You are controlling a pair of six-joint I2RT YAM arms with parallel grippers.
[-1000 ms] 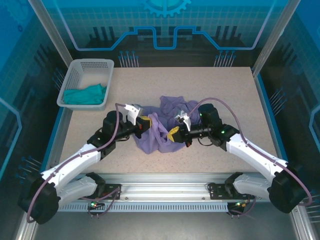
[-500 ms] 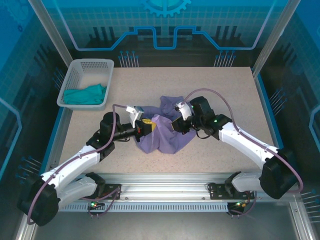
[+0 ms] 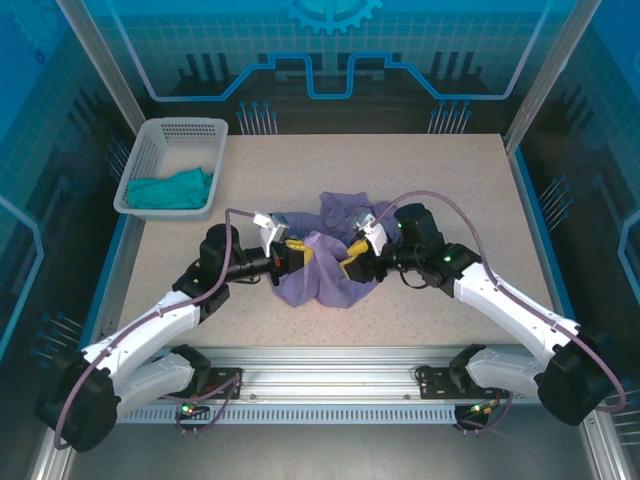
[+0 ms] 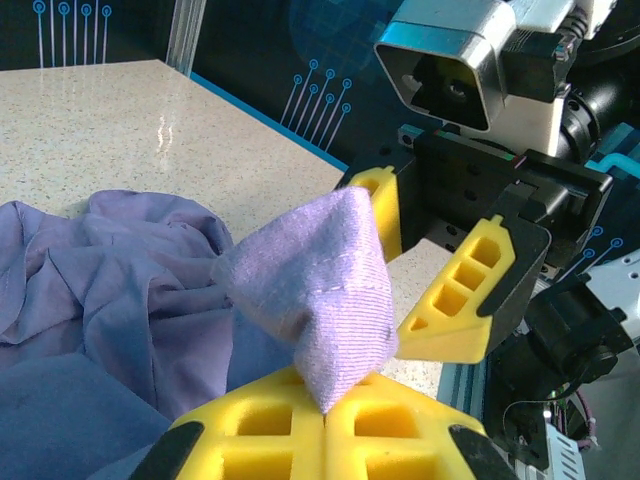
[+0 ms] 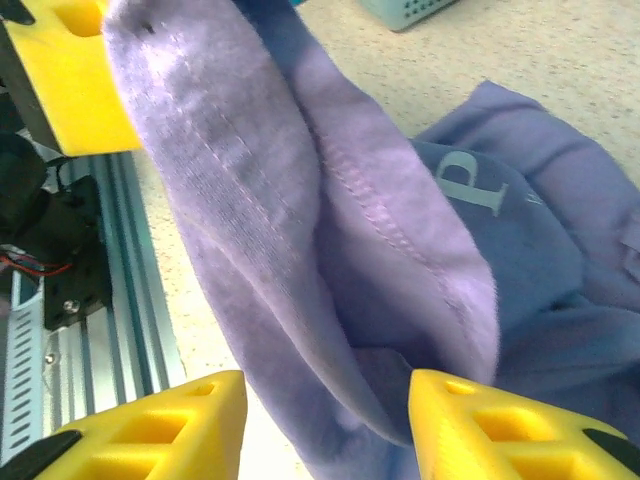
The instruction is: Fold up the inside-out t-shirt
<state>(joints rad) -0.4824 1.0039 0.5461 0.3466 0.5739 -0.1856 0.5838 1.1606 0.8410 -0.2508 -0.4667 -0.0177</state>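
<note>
The inside-out t-shirt [image 3: 322,283], a lavender-purple short-sleeved cloth garment, lies bunched in a heap at the middle of the speckled beige tabletop [image 3: 460,190], between the two arms. The left hand [image 4: 325,418] has its yellow fingers pressed together on a peaked fold of the cloth, held up off the heap. The right hand [image 5: 325,392] stands spread, and a seamed edge of that raised fold hangs between its fingers without being nipped. Part of a white printed letter shows on the heap beyond.

The step in hand, as I judge it, is taking a second grip so the shirt can be opened out and turned. To do it well, the right hand should close on the stitched edge itself, through one layer only, near the left hand's pinch. The two can then draw apart evenly. This may be the bottom hem or a sleeve; the close views do not settle it, so a slow pull is wiser.
</note>
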